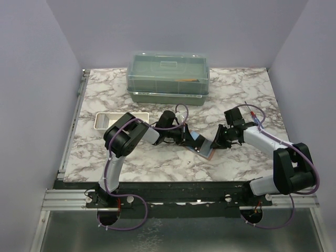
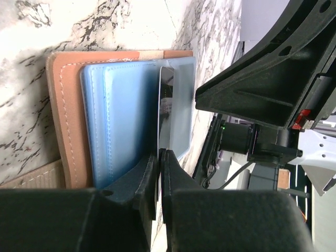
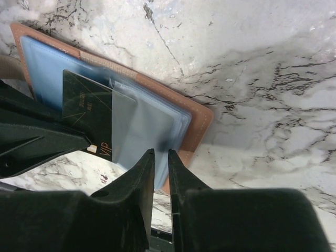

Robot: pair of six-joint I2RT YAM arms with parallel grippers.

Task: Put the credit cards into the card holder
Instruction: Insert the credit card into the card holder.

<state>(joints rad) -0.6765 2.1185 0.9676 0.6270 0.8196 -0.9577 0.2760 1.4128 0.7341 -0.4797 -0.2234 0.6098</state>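
Observation:
The brown card holder (image 1: 203, 148) lies open on the marble table, blue-grey pockets up; it also shows in the left wrist view (image 2: 63, 115) and the right wrist view (image 3: 198, 119). My left gripper (image 2: 160, 152) is shut on a dark credit card (image 3: 86, 110) marked VIP. The card stands edge-on (image 2: 159, 105) in the left wrist view, its far end partly inside a translucent pocket leaf (image 3: 142, 131). My right gripper (image 3: 161, 153) is closing on the near edge of that leaf. From above, the left gripper (image 1: 185, 138) and the right gripper (image 1: 216, 143) flank the holder. No other cards show.
A translucent green lidded box (image 1: 169, 76) stands at the back middle. A long white tray (image 1: 107, 120) lies at the left, behind the left arm. The two grippers are very close together over the holder.

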